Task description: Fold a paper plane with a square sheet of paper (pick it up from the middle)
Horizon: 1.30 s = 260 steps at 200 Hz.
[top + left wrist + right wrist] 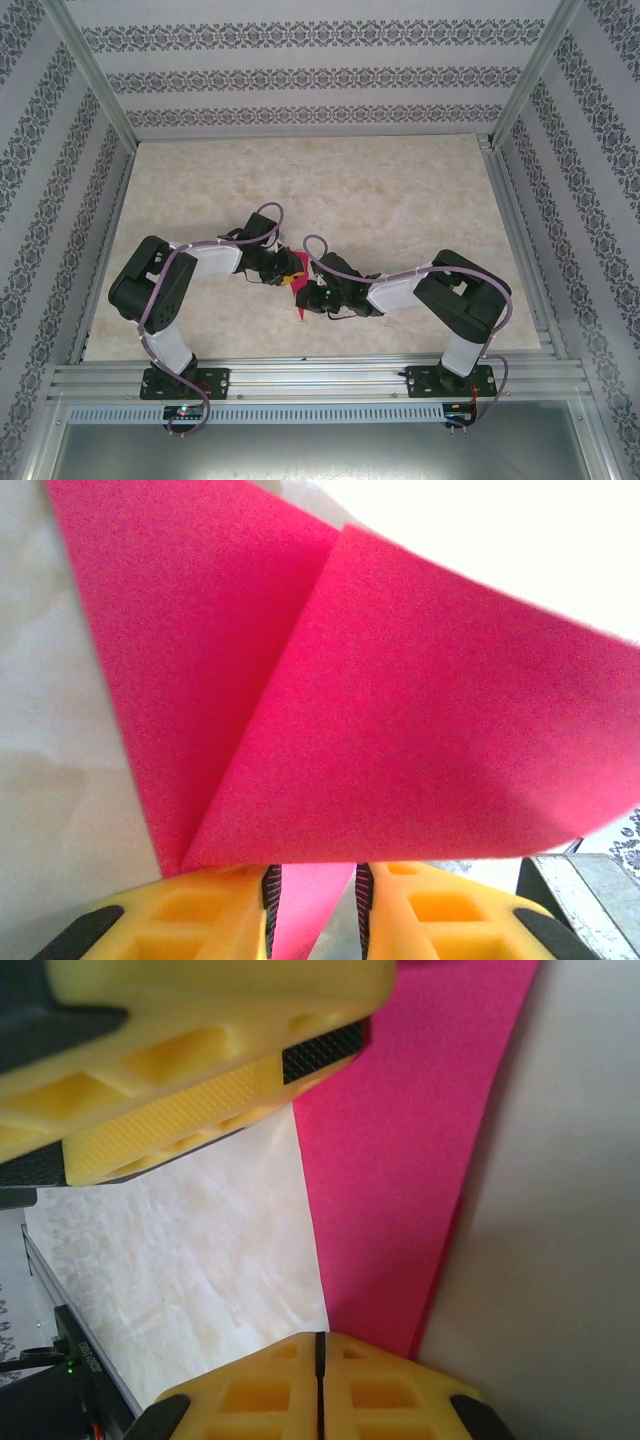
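Two robot arms are meeting at the middle of a pale table (400, 200), with a magenta paper (299, 290) lying between their claws. The paper is showing as a narrow pointed wedge, not a flat square. In the left wrist view one flap is overlapping another along a slanted fold, and both are running down to a point near the fingers.

The left claw (315, 880) is standing narrowly apart, with a strip of paper showing in the gap. It is not clear whether it is gripping that strip. The right claw (320, 1345) is closed, its fingers pressed together at the paper's thin end. Whether it is pinching the paper or only touching it cannot be told.

The work appears to be partway through folding, with at least one diagonal fold made and the dart shape not yet finished. The next move probably calls for one claw to be pinning the wedge while the other is turning a flap over and pressing the crease flat. Thin paper is likely to slip or buckle, so the pressing needs to be gentle.
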Motion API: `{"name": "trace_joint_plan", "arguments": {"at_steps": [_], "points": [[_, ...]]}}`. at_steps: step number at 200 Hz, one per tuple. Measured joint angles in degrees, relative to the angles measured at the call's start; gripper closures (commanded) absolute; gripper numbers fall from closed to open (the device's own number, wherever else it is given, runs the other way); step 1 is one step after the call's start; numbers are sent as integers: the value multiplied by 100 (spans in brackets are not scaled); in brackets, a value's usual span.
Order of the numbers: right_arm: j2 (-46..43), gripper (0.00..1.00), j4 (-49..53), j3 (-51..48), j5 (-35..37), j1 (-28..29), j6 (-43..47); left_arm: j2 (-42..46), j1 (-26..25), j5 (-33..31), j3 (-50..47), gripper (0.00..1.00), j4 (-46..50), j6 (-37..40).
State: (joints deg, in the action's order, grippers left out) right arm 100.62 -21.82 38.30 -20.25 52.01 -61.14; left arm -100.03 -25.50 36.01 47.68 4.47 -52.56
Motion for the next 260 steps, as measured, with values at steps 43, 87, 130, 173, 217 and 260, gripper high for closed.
{"name": "trace_joint_plan", "arguments": {"at_steps": [43, 87, 130, 173, 217, 260], "points": [[-337, 87, 144, -120, -37, -59, -31, 0, -2, 0, 4, 69, 7, 2], [-466, 87, 120, 96, -37, -90, -46, 0, 0, 0, 4, 69, 7, 0], [122, 94, -61, 260, 4, -90, -81, 0, -2, 0, 4, 69, 7, 0], [219, 100, -149, 166, -61, -138, 50, 79, 0, -28, 22, 62, 81, 52], [173, 100, -46, 79, -640, -393, 573, 629, 0, -258, 221, 55, 468, 363], [175, 100, 310, 151, -1182, -619, 1073, 1191, 0, -365, 258, 54, 518, 625]]}}
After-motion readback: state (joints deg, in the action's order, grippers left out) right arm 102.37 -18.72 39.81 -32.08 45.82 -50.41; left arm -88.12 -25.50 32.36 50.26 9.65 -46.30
